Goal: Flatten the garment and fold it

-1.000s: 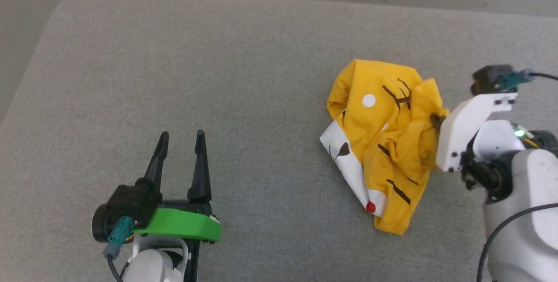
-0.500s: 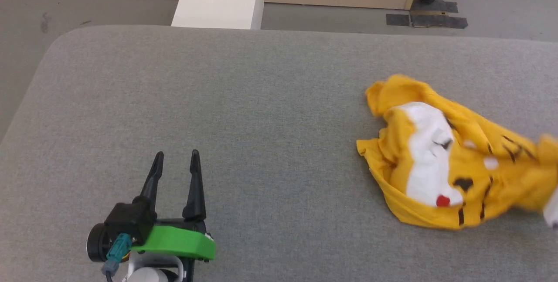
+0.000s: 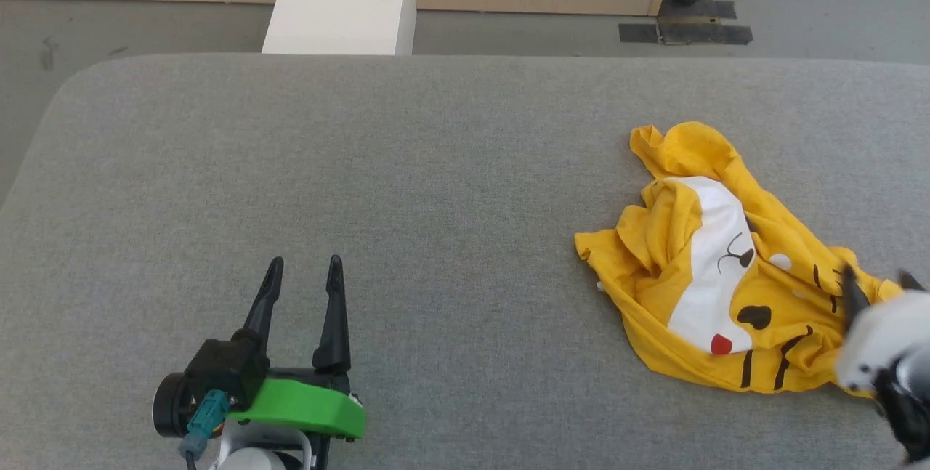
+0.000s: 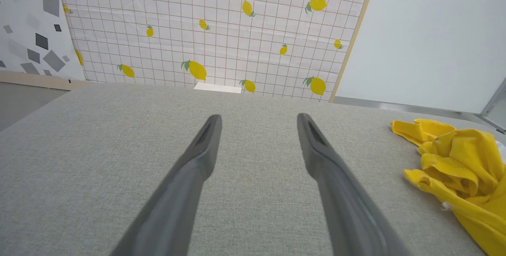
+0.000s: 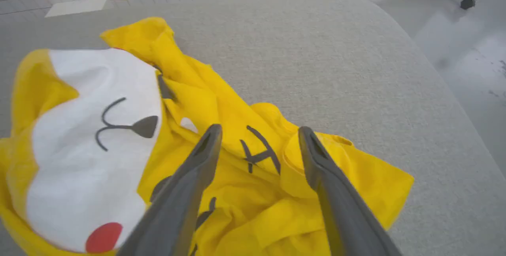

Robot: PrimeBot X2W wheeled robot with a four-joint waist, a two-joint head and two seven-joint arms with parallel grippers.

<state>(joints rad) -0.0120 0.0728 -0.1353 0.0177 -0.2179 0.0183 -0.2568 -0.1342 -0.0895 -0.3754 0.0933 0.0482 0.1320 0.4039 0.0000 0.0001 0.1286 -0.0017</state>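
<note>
The garment is a bright yellow T-shirt with a white tiger muzzle, black stripes and a red cheek dot, lying crumpled on the right of the grey table. My right gripper hangs over its right edge, fingers spread, nothing between them. In the right wrist view the open right gripper stands just above the garment, over a black stripe mark. My left gripper rests open at the lower left, far from the cloth. The left wrist view has the open left gripper and the garment at the right.
A white block stands on the floor beyond the table's far edge, before a lemon-print tiled panel. Black tape patches mark the floor at the back right. The table's right edge drops to the floor close to the garment.
The right gripper has let go of the garment and now stands open. The shirt was flipped over to the right and lies with the white muzzle up. The head camera has tilted up.
</note>
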